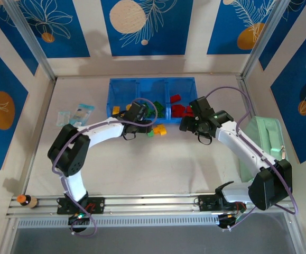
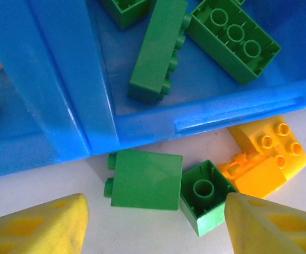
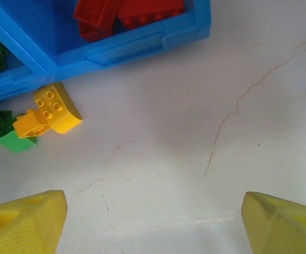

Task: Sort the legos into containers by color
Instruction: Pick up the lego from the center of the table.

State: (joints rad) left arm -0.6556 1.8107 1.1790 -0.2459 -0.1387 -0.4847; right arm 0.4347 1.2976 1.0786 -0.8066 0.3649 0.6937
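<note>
The blue tray (image 1: 151, 84) stands at the back, with yellow bricks (image 1: 116, 110) in its left compartment, green bricks (image 2: 158, 50) in the middle and red bricks (image 3: 126, 13) on the right. Just outside its near wall (image 2: 195, 119) lie two loose green bricks, one on its side (image 2: 145, 180) and one hollow side up (image 2: 205, 196), touching a yellow-orange pair (image 2: 266, 153). My left gripper (image 2: 155, 227) is open, low over the green ones, nothing between its fingers. My right gripper (image 3: 153, 222) is open over bare table, right of the loose bricks (image 3: 55, 108).
A pale blue packet (image 1: 81, 112) lies left of the tray. A mint-green case (image 1: 263, 143) sits along the right wall under my right arm. A small orange-capped bottle (image 1: 26, 201) rests by the rail at the near left.
</note>
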